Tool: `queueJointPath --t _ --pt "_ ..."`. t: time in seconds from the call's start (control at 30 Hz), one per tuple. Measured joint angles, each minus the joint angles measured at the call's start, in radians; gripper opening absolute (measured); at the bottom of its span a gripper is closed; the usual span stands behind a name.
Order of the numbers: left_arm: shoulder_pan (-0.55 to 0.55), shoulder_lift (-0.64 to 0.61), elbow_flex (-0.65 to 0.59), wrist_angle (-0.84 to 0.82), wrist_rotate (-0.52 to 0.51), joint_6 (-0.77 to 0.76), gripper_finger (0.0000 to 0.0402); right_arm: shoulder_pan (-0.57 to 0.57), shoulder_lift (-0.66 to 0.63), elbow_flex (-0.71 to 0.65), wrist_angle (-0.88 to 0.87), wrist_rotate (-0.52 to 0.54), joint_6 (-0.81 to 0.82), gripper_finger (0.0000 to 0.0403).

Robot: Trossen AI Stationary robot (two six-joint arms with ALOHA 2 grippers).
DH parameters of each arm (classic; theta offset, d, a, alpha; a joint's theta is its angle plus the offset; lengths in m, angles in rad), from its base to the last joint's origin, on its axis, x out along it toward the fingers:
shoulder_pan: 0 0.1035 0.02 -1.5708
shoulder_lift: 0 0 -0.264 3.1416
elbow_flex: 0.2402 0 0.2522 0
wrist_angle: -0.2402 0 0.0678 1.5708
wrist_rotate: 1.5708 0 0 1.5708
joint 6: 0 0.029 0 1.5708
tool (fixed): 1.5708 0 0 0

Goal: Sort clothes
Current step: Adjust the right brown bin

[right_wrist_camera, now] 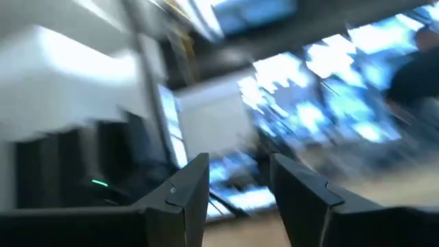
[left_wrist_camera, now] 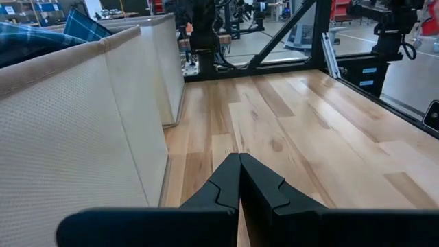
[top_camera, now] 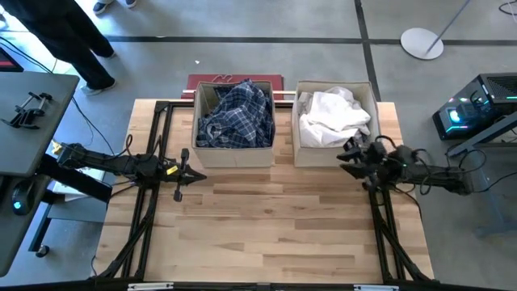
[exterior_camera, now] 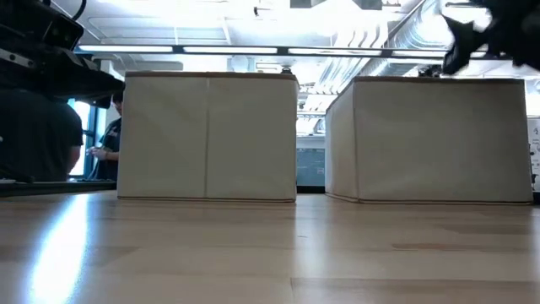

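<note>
Right gripper hangs parted and empty at the right box's front corner; its wrist view is blurred.
Left gripper, fingers pressed together and empty, sits centre-left. Plaid shirts fill the left box, white shirts the right; bare table fills the lower frame.

Two beige fabric boxes on table
</note>
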Motion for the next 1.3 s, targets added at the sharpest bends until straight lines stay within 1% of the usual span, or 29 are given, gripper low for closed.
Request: queueJointPath --t 0.1,0.2,0.3,0.37,0.4,0.47,0.5,0.57,0.63,0.67,0.73,0.87,0.97,1.07,1.2,1.3 --pt "0.0 0.0 0.0 0.0 0.0 0.0 0.0 0.03 0.072 0.002 0.213 -0.05 -0.043 0.0144" --pt "0.0 0.0 0.0 0.0 0.0 0.0 0.0 0.084 0.173 0.002 0.37 -0.087 -0.123 0.0144" --pt "0.0 0.0 0.0 0.0 0.0 0.0 0.0 0.149 0.278 0.005 0.549 -0.056 -0.179 0.0144" --pt "0.0 0.0 0.0 0.0 0.0 0.0 0.0 0.182 0.341 0.039 0.552 -0.048 -0.244 0.0144" --pt "0.0 0.0 0.0 0.0 0.0 0.0 0.0 0.197 0.376 0.073 0.508 -0.031 -0.257 0.0144" --pt "0.0 0.0 0.0 0.0 0.0 0.0 0.0 0.213 0.445 0.176 0.318 0.059 -0.268 0.0144" --pt "0.0 0.0 0.0 0.0 0.0 0.0 0.0 0.216 0.482 0.247 0.17 0.117 -0.285 0.0144" --pt "0.0 0.0 0.0 -0.001 0.0 0.0 0.0 0.214 0.563 0.407 -0.181 0.219 -0.34 0.0144" --pt "0.0 0.0 0.0 0.0 -0.001 0.0 0.0 0.203 0.664 0.584 -0.515 0.302 -0.384 0.0144" --pt "0.0 0.0 0.0 0.0 -0.001 0.0 0.0 0.197 0.718 0.669 -0.652 0.332 -0.39 0.0144" --pt "0.0 0.0 0.0 0.0 0.0 0.0 0.0 0.178 0.824 0.837 -0.875 0.368 -0.384 0.0144" --pt "0.0 0.0 0.0 0.0 0.0 0.0 0.0 0.123 1.04 1.114 -1.259 0.376 -0.363 0.0148" --pt "0.0 0.0 0.0 0.0 0.0 0.0 0.0 0.082 1.184 1.268 -1.456 0.393 -0.381 0.016" --pt "0.0 0.0 0.0 0.0 -0.001 0.0 0.0 0.052 1.304 1.365 -1.567 0.394 -0.395 0.0168" --pt "0.0 0.0 0.0 0.0 0.0 0.0 0.0 0.017 1.418 1.436 -1.646 0.394 -0.402 0.016" --pt "0.0 0.0 0.0 0.0 0.0 0.0 0.0 -0.004 1.471 1.452 -1.653 0.393 -0.414 0.0135"
